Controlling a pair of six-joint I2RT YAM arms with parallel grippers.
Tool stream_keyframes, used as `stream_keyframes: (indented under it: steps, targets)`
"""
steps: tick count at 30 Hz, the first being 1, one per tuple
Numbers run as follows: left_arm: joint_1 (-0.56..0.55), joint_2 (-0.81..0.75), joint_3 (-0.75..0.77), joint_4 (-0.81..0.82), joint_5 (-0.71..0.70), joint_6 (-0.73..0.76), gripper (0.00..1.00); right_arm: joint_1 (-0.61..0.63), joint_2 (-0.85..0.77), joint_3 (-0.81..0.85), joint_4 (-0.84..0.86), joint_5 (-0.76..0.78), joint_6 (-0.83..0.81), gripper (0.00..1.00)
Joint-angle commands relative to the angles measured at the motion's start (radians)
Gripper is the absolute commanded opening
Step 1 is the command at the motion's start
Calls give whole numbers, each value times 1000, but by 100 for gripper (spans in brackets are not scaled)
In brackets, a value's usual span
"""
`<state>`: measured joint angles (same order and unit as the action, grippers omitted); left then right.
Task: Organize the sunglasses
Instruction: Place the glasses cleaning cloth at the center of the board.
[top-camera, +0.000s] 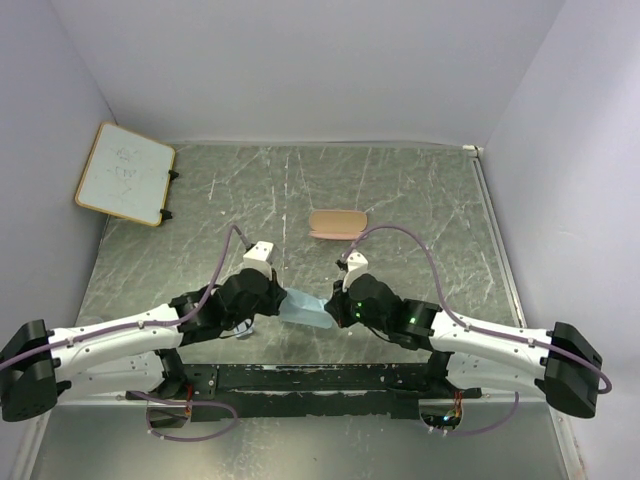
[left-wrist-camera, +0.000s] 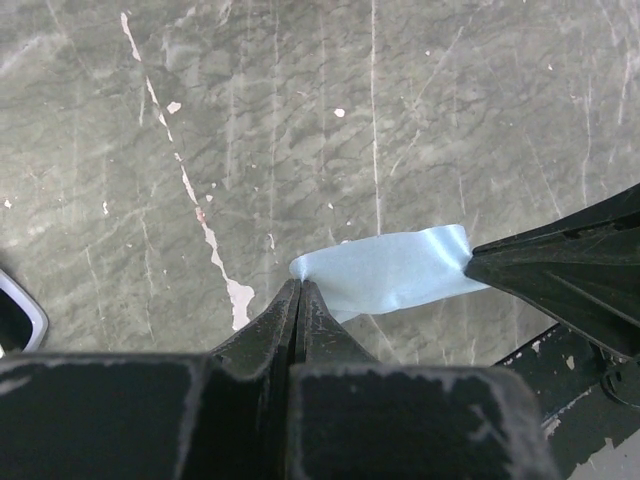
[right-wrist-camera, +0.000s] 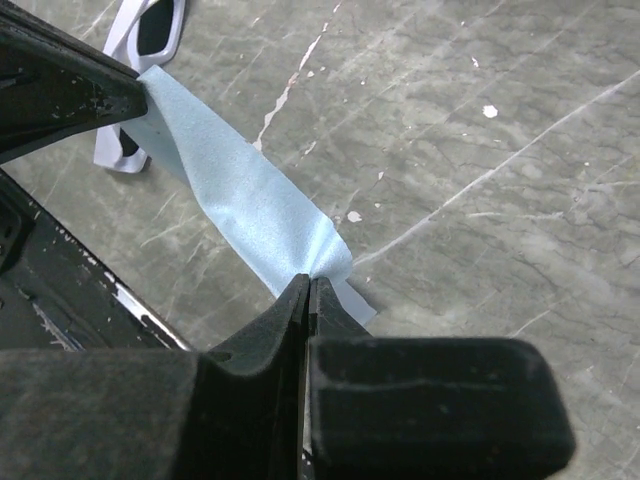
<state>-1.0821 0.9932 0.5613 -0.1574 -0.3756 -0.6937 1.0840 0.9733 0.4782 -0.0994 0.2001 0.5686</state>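
Observation:
A light blue cloth (top-camera: 306, 311) hangs stretched between my two grippers, just above the table near its front. My left gripper (left-wrist-camera: 300, 285) is shut on one corner of the cloth (left-wrist-camera: 400, 270). My right gripper (right-wrist-camera: 308, 282) is shut on the opposite end of the cloth (right-wrist-camera: 240, 200). The white-framed sunglasses (right-wrist-camera: 140, 60) lie on the table beneath the left gripper, partly hidden by it and by the cloth. In the top view they are mostly hidden beneath the left gripper (top-camera: 285, 300), which faces the right gripper (top-camera: 330, 308).
A tan-pink oblong case (top-camera: 338, 223) lies on the table farther back, near the middle. A small whiteboard (top-camera: 125, 172) leans against the left wall at the back. The black base rail (top-camera: 320, 378) runs along the near edge beneath the arms.

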Motion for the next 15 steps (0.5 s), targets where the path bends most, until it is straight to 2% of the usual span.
stream_keyframes:
  steps: [1, 15]
  targets:
    - [-6, 11, -26, 70, -61, -5, 7, 4, 14, -12, 58, 79, -1, 0]
    - [-4, 87, -65, 226, -150, 57, 7, -10, 91, -28, 150, 158, -42, 0]
